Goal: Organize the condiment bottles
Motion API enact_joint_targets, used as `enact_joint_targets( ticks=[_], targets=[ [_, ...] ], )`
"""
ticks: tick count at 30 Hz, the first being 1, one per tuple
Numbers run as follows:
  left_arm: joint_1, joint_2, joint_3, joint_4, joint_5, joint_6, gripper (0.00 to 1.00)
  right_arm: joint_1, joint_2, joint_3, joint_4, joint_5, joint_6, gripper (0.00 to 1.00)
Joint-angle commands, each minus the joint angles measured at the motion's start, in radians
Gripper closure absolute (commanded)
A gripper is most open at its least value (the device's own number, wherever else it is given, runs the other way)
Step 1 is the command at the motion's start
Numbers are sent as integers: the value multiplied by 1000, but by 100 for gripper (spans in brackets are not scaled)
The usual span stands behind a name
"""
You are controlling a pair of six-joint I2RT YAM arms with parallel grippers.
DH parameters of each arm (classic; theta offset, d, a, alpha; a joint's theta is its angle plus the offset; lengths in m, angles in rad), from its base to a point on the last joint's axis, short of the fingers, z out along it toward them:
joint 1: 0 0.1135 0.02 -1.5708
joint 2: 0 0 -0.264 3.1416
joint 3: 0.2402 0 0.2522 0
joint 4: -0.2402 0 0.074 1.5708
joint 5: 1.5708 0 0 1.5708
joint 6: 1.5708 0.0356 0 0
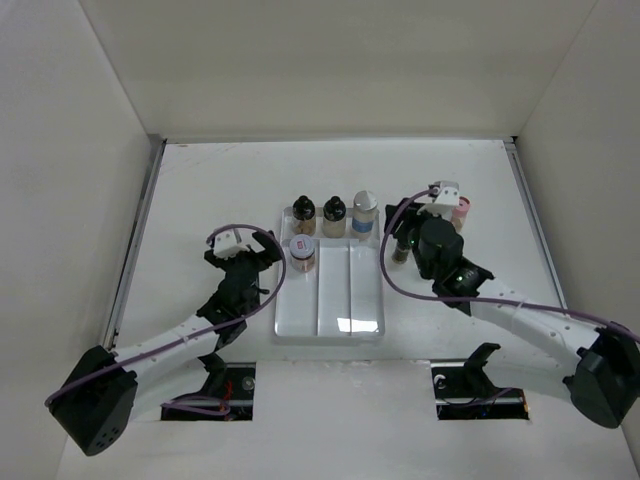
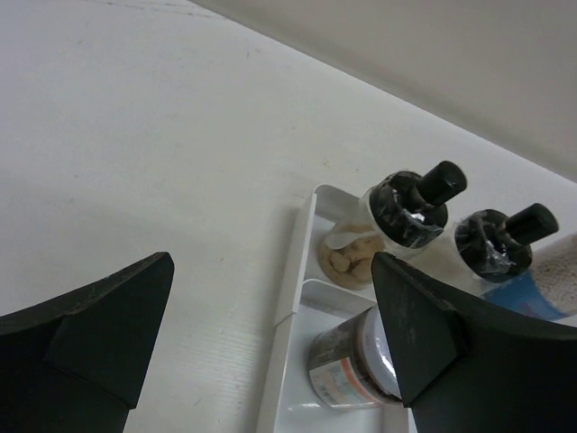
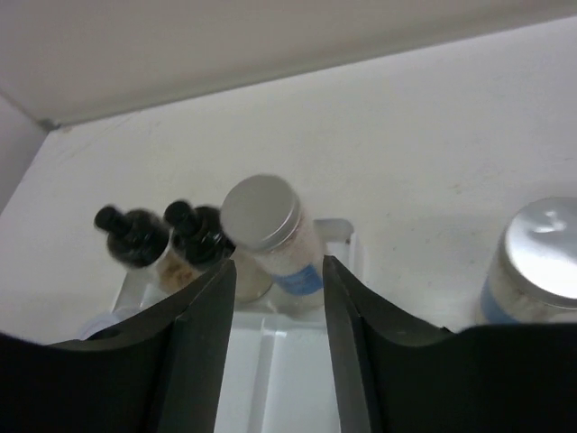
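- White walls box in a pale table (image 1: 200, 190), and a white divided tray (image 1: 350, 315) lies at the middle of the overhead view.
- Four of the condiment bottles stand in it. Two black-capped bottles (image 1: 303, 212) and a silver-capped bottle (image 1: 366, 212) form a row along its upper end, and a labelled jar (image 1: 302, 253) sits just below them in the left compartment.
- Left gripper (image 2: 270, 271) hangs just left of the tray, facing that labelled jar, with its jaws spread wide and holding nothing. This arm looks free to me.
- Right gripper (image 3: 278, 275) sits just right of the tray, its jaws about half open. Nothing shows between them, only the tray beyond.
- Three bottles look unsorted, all right of the tray: a small brown bottle (image 1: 400, 251), half hidden by the right wrist, a second silver-capped bottle with a blue label, and a pink-capped jar (image 1: 462, 210) further right.
- Next, as I judge it, the right jaws must widen, straddle one of those and carry it to a vacant stretch lower in the tray.
- The brown bottle stands close to the tray wall and the silver-capped bottle, so a careless swing could knock either.
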Motion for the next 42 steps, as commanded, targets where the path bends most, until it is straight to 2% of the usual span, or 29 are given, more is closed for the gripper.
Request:
enact_joint_targets(
  ticks=[1, 5, 8, 10, 17, 28, 34, 38, 42],
  targets=[
    [17, -13, -36, 79, -4, -67, 7, -57, -20, 81, -88, 116, -31, 40],
    [52, 2, -59, 108, 34, -70, 6, -155, -43, 105, -133, 150, -72, 15],
    [63, -16, -77, 118, 51, -79, 6, -244, -5, 156, -226, 140, -73, 4],
    [64, -33, -98, 133, 53, -95, 6, -290, 40, 174, -250, 131, -65, 1],
    [84, -58, -125, 131, 82, -130, 6, -341, 213, 237, -317, 81, -62, 0],
    [94, -15, -115, 135, 111, -153, 6, -371, 272, 208, -337, 66, -28, 0],
    [97, -12, -115, 133, 111, -159, 6, -367, 318, 206, -340, 40, 23, 15],
    [92, -18, -117, 139, 111, -161, 5, -367, 318, 225, -343, 49, 23, 35],
    [106, -19, -119, 133, 111, -161, 5, -367, 247, 237, -291, 83, 12, 42]
  ],
)
